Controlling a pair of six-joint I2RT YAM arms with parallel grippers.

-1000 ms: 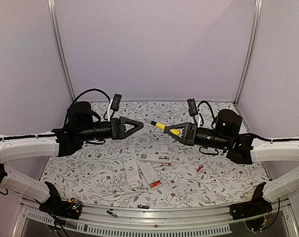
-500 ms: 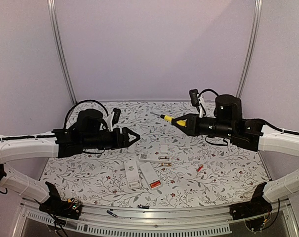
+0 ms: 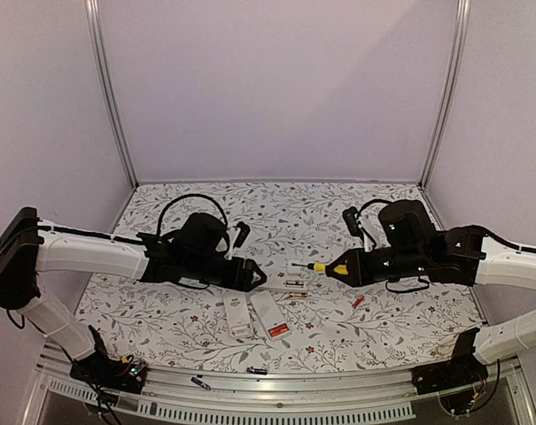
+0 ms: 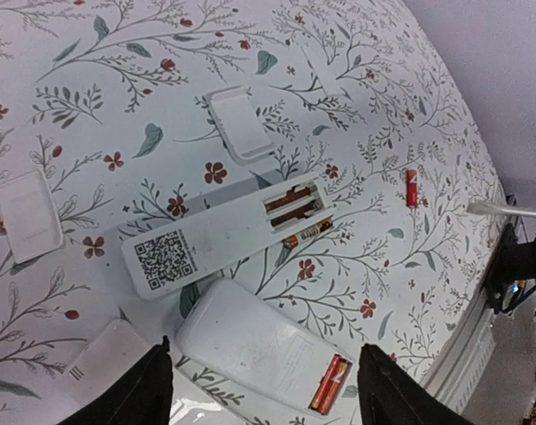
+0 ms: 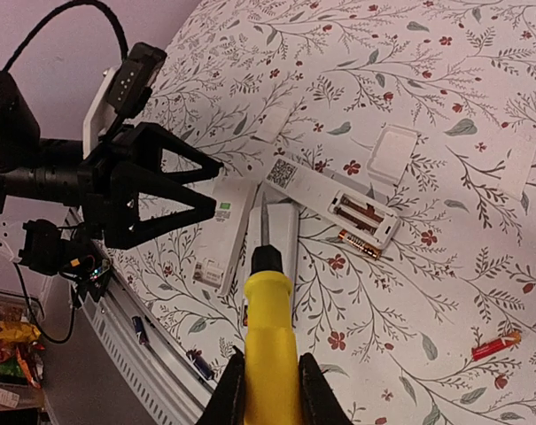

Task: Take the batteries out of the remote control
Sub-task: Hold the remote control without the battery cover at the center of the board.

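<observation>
Three white remotes lie face down mid-table. The remote with a QR label (image 4: 223, 243) has an open bay, and a dark-and-orange battery (image 4: 307, 234) lies beside it. A second remote (image 4: 259, 345) holds red-orange batteries (image 4: 330, 385) in its open bay. A loose red battery (image 4: 411, 188) lies farther right. My left gripper (image 4: 263, 398) is open and empty, hovering over the second remote. My right gripper (image 5: 268, 390) is shut on a yellow-handled screwdriver (image 5: 269, 328), its tip pointing at the remotes. In the top view the left gripper (image 3: 254, 276) and right gripper (image 3: 338, 265) face each other.
Three white battery covers (image 4: 239, 122) (image 4: 24, 212) lie on the floral mat. A third remote (image 5: 228, 235) lies left of the second. Two dark batteries (image 5: 142, 329) (image 5: 199, 363) rest on the front metal rail (image 3: 276, 390). Purple walls enclose the table.
Both arms came down from mid-air toward the table. My left gripper moved down over the remotes. My right gripper lowered the screwdriver and swung its tip toward them.
</observation>
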